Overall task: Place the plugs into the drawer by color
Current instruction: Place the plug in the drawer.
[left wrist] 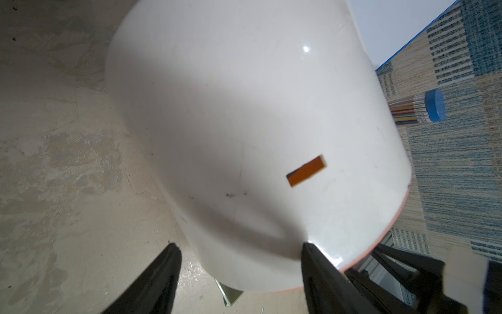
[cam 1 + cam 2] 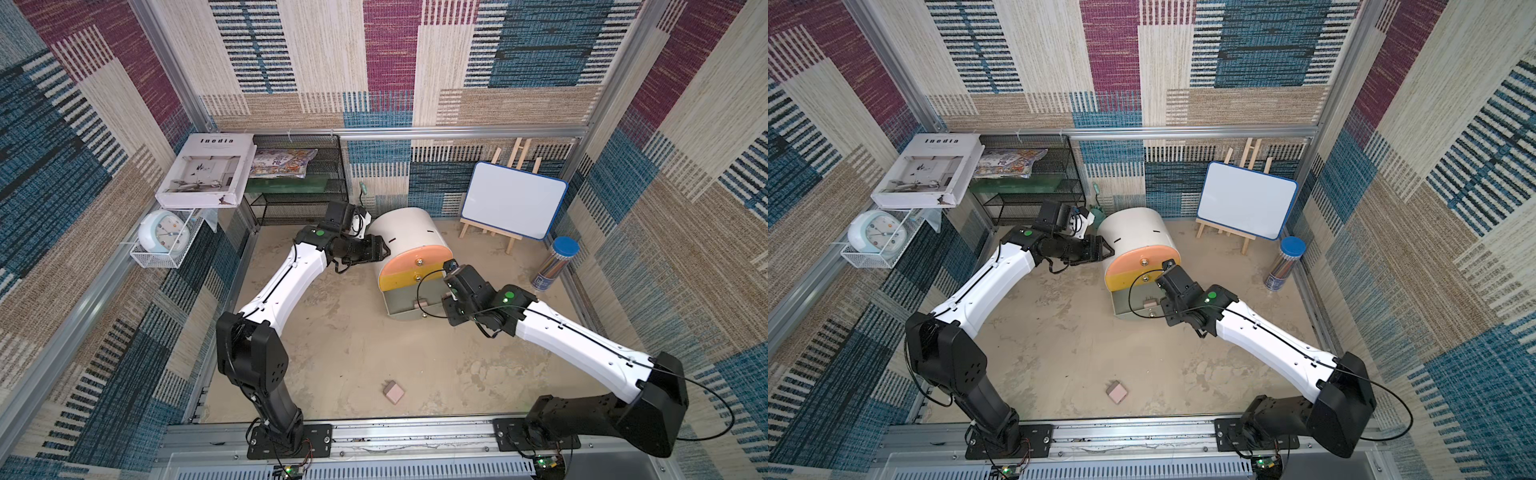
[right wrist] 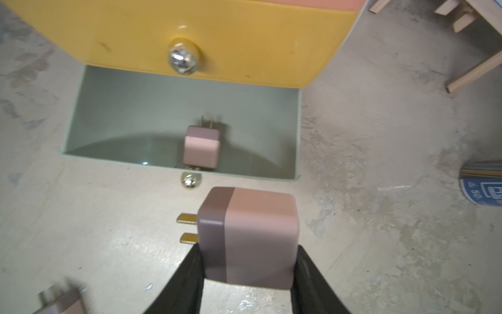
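Starting at the front rail: a loose pink plug [image 2: 393, 392] [image 2: 1116, 392] lies alone on the bench between the two arm bases, well apart from everything else.

Right fingers [image 3: 187, 274] are partly closed and clamped on a second pink plug [image 3: 252, 239], one finger on each side face, prongs sticking out sideways. It hangs above the bench just in front of the grey drawer [image 3: 122, 114], close to that drawer's knob [image 3: 191, 180], not yet over the opening.

Grey drawer is the bottom one and is pulled out. A third pink plug [image 3: 201, 149] lies inside near the front wall, prongs pointing toward the cabinet. Yellow front [image 3: 244, 40] and peach front [image 2: 415, 259] above it are shut.

Left fingers [image 1: 317, 269] stand part open, holding nothing, at the side of the white drawer cabinet [image 1: 244, 108]. One tip is at the shell near its front edge, the other over the bench. Can't tell if they touch.

Behind: whiteboard on easel [image 2: 514, 199] and blue-lidded pencil tube [image 2: 555, 266] back right, black mesh shelf [image 2: 299, 195] back left.
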Robot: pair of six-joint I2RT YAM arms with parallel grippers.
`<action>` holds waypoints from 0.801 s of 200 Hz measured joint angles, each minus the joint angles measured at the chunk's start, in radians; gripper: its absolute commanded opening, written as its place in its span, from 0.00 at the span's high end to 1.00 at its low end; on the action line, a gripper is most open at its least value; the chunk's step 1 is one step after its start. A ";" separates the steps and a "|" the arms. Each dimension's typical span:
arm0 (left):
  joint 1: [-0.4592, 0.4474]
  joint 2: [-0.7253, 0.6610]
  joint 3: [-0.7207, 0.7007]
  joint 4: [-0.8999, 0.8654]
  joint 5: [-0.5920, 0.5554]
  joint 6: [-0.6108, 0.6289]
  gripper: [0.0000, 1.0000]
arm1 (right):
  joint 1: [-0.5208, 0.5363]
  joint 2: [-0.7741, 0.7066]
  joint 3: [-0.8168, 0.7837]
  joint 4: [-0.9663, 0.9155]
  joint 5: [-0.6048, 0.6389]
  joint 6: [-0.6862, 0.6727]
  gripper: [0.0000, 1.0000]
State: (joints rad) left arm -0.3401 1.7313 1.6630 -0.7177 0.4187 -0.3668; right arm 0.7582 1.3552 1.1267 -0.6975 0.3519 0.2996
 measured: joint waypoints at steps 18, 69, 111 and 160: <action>0.000 0.000 0.000 0.000 0.000 0.000 0.26 | -0.041 0.065 0.035 0.011 0.010 -0.023 0.59; 0.000 0.000 0.000 0.001 0.000 0.000 0.26 | -0.092 0.166 0.089 0.060 0.026 -0.064 0.55; 0.000 0.000 0.000 0.001 0.001 0.000 0.26 | -0.104 0.201 0.078 0.076 0.033 -0.077 0.51; 0.000 0.000 0.000 0.001 0.001 0.000 0.26 | -0.109 0.217 0.058 0.086 0.043 -0.082 0.44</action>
State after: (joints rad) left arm -0.3405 1.7313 1.6627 -0.7166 0.4194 -0.3668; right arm 0.6491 1.5726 1.1843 -0.6113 0.3954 0.2176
